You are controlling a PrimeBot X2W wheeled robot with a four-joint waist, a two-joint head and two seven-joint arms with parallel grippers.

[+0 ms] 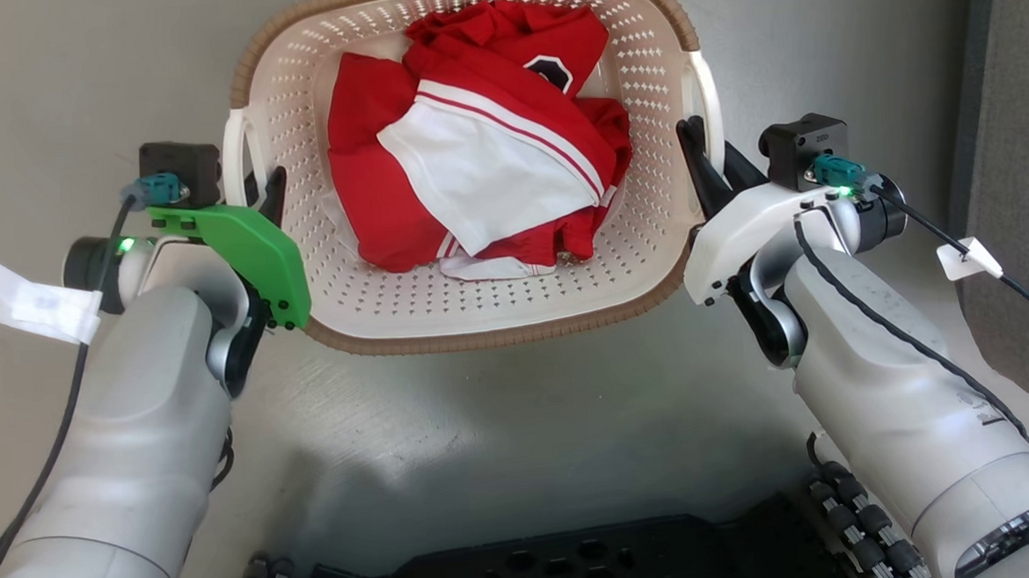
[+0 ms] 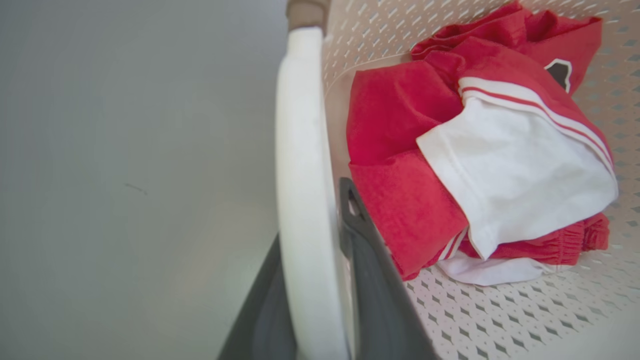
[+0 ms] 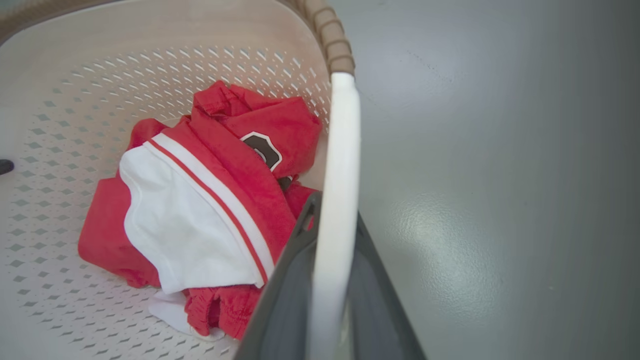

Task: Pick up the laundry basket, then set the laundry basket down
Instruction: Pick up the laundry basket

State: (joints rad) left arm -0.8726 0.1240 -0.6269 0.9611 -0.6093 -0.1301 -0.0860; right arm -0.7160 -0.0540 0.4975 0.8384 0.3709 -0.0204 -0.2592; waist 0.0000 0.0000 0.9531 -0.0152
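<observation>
The laundry basket (image 1: 482,336), cream and perforated with a brown rim, sits between my two arms and holds red and white clothes (image 1: 472,150). My left gripper (image 1: 263,189) is shut on the basket's white left handle (image 1: 233,154). In the left wrist view that handle (image 2: 300,175) runs between the dark fingers (image 2: 370,260). My right gripper (image 1: 710,160) is shut on the white right handle (image 1: 709,94). The right wrist view shows this handle (image 3: 340,175) pinched between its fingers (image 3: 285,300). Whether the basket rests on the floor or hangs above it, I cannot tell.
Grey floor (image 1: 504,430) lies all around the basket. My dark wheeled base (image 1: 582,567) is at the bottom of the head view. A dark grey panel (image 1: 1019,166) stands at the far right. Cables with white tags (image 1: 22,297) hang off both wrists.
</observation>
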